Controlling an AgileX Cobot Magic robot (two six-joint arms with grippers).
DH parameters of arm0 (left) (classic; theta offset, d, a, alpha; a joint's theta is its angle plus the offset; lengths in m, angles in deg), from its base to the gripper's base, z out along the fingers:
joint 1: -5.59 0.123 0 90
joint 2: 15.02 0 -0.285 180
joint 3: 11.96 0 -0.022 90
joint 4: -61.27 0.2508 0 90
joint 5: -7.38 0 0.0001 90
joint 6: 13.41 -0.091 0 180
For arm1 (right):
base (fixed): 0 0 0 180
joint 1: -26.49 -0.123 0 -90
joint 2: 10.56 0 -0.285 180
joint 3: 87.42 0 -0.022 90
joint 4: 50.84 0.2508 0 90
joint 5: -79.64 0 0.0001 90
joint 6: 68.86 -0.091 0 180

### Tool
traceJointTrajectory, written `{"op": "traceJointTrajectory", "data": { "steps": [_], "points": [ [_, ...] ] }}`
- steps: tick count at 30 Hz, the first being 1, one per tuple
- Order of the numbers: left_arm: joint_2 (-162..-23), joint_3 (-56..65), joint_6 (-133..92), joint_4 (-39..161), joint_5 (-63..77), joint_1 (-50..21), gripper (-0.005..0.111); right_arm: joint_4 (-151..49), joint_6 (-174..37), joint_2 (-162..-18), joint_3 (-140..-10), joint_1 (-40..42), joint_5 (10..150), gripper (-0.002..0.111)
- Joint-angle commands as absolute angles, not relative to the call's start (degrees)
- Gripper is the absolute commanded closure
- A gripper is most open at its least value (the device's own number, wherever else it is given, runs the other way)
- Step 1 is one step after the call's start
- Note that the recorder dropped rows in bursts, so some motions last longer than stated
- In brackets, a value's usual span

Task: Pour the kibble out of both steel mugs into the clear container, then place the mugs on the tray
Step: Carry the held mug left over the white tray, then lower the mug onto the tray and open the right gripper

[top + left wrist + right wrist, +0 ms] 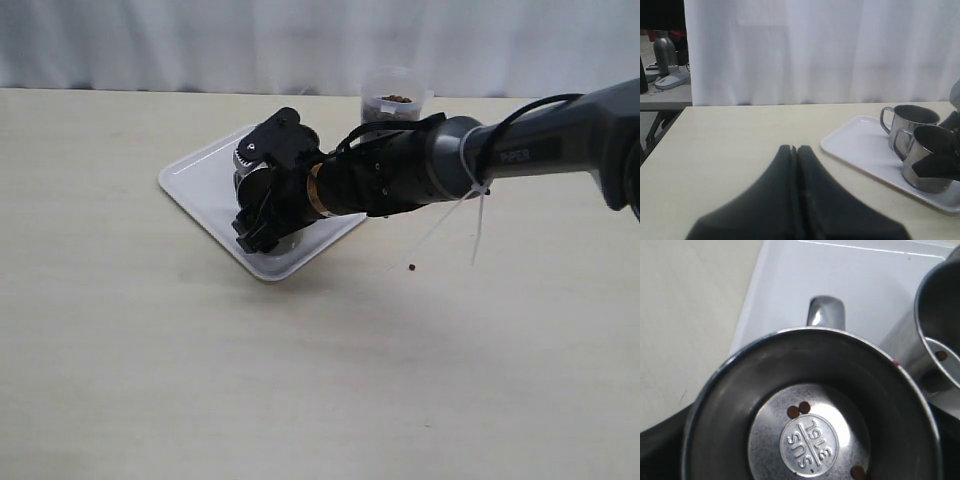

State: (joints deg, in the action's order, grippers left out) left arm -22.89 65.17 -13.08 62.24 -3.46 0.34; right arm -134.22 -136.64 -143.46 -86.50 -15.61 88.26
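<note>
Two steel mugs [910, 120] upright on tray [860, 145], touching. Right gripper [262, 186] open at front mug [927, 162]; few kibble [799, 410] pellets in bottom. Left gripper [793, 150] clenched, empty, over table [150, 350]. Clear container [393, 95] right of tray, kibble inside.

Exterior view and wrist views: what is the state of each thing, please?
near steel mug, upright on tray, few pellets inside
far steel mug, upright on tray, nearly empty
clear container, upright, kibble inside
tray, flat on table, carries both mugs
stray pellet, loose on table
left end effector, shut, empty
right end effector, open at near steel mug
</note>
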Motion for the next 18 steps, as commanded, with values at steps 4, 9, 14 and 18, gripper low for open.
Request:
{"op": "traceJointTrajectory", "data": {
  "steps": [4,9,14,18],
  "points": [
    [-22.8,65.3,-12.5,62.2,-3.4,0.2,0.107,-134.0,-137.5,-142.9,-86.9,-15.6,87.9,0.039],
    [-22.8,65.3,-12.5,62.2,-3.4,0.2,0.107,-134.0,-139.5,-140.1,-86.8,-15.6,88.1,0.017],
    [-22.8,65.3,-12.5,62.2,-3.4,0.2,0.107,-134.0,-143.6,-132.1,-84.4,-15.6,87.8,0.012],
    [-22.8,65.3,-12.5,62.2,-3.3,0.2,0.107,-134.0,-148.9,-124.1,-80.1,-15.6,85.9,0.017]
  ]
}}
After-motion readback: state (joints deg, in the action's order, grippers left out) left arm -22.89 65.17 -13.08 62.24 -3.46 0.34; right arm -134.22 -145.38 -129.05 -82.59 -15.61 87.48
